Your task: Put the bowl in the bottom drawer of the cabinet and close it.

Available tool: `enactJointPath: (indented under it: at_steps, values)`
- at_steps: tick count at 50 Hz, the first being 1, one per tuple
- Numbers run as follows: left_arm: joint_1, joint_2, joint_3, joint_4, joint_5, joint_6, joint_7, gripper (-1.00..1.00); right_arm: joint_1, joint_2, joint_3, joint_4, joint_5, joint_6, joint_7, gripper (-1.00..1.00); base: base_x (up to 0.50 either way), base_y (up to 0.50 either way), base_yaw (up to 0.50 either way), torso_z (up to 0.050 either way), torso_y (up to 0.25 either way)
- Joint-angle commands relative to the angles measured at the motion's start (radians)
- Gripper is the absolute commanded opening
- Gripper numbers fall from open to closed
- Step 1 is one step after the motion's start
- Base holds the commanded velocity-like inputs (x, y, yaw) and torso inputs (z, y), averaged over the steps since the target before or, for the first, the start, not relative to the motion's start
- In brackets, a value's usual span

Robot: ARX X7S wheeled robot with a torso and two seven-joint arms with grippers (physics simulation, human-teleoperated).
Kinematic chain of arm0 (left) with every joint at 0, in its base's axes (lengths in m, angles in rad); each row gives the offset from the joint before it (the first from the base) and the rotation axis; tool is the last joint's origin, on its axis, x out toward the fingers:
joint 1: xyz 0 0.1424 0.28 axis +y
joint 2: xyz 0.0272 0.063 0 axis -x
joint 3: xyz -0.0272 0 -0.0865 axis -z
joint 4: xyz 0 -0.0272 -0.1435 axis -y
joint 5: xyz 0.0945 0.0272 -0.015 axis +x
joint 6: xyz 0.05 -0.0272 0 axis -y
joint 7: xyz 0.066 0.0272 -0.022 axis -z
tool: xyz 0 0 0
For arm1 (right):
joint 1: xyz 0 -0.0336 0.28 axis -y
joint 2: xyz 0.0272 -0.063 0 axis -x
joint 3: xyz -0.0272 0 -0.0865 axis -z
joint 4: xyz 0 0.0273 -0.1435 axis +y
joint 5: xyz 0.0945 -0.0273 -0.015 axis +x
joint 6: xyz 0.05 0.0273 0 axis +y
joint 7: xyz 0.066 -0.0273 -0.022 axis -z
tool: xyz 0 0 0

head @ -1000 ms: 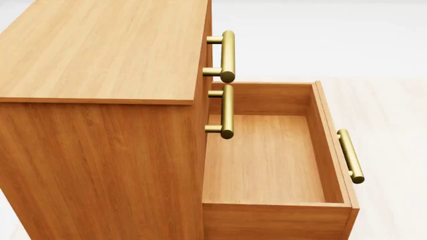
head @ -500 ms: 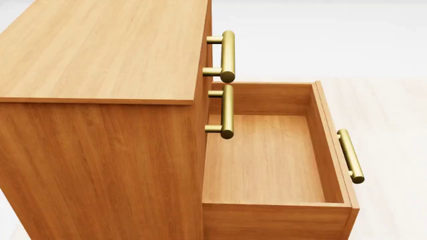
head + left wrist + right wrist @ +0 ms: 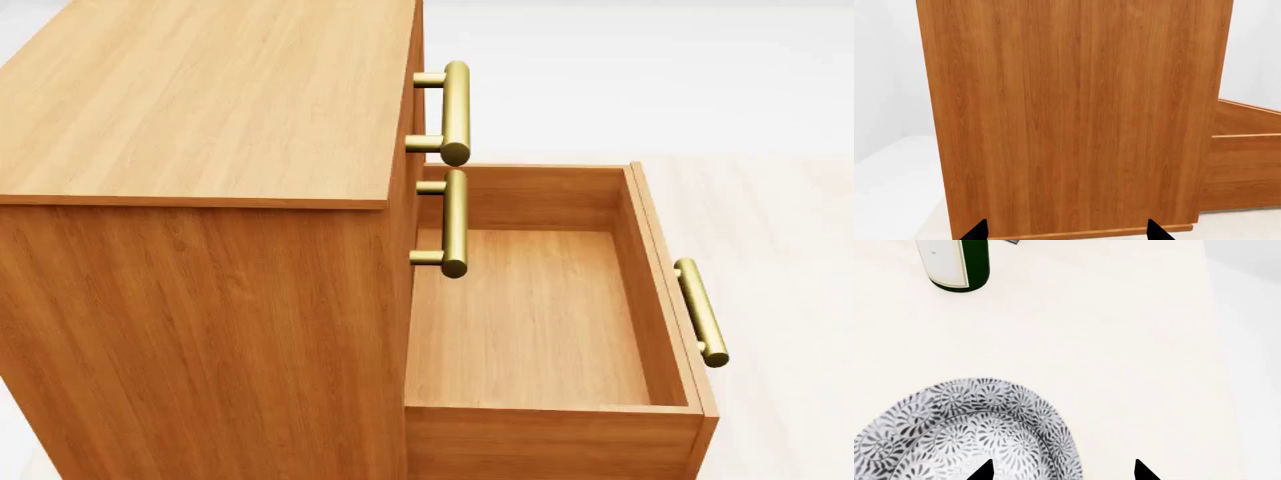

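The orange-brown cabinet [image 3: 200,200] fills the left of the head view. Its bottom drawer [image 3: 534,320] is pulled far out and holds nothing; its brass handle [image 3: 701,312] is at the right. Neither gripper shows in the head view. The speckled white-grey bowl [image 3: 954,440] lies on a pale surface in the right wrist view. My right gripper [image 3: 1064,472] is open, one fingertip [image 3: 982,471] over the bowl's inside and the other outside the rim. My left gripper [image 3: 1066,232] is open and holds nothing, facing the cabinet's plain side [image 3: 1074,115], with the drawer's side [image 3: 1244,170] beyond.
Two brass handles [image 3: 455,110] [image 3: 454,222] of the upper drawers stick out above the open drawer. A dark green cylinder with a white label [image 3: 954,265] lies on the pale surface beyond the bowl. Pale floor [image 3: 787,220] lies past the drawer's front.
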Motion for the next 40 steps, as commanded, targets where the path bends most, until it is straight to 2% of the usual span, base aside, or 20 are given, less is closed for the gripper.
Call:
enactJointPath:
  at_steps: [1,9,30,31,37,39,40]
  values:
    - [-0.001,-0.002,0.001,-0.002,0.000,0.001,-0.002,1.00,0.007,0.005,0.005,0.062,-0.002,-0.029,-0.005,1.00,0.00,0.00,0.00,0.000,0.000]
    - [0.006,-0.022,-0.004,0.069,-0.009,-0.056,-0.016,1.00,0.023,0.008,0.008,0.118,0.010,-0.025,-0.025,1.00,0.00,0.00,0.00,-0.001,0.000]
    - [0.010,-0.027,-0.001,0.071,-0.010,-0.051,-0.021,1.00,0.012,0.005,-0.001,0.126,0.011,-0.057,-0.047,1.00,0.00,0.00,0.00,0.000,0.000]
    - [0.009,-0.027,-0.001,0.072,-0.010,-0.052,-0.021,1.00,-0.008,-0.001,-0.015,0.081,0.016,-0.072,-0.072,-1.00,0.00,0.00,0.00,0.000,0.000]
    - [0.008,-0.027,0.000,0.072,-0.011,-0.053,-0.022,1.00,-0.030,-0.015,-0.032,0.011,0.022,-0.095,-0.095,-1.00,0.00,0.00,0.00,0.000,0.000]
    - [0.006,-0.026,0.002,0.069,-0.010,-0.053,-0.023,1.00,-0.045,-0.025,-0.037,-0.015,0.010,-0.169,-0.094,-1.00,0.00,0.00,0.00,0.000,0.000]
    - [0.005,-0.026,0.002,0.068,-0.009,-0.052,-0.023,1.00,-0.039,-0.022,-0.037,-0.013,0.017,-0.140,-0.098,-1.00,0.00,0.00,0.00,0.000,0.000]
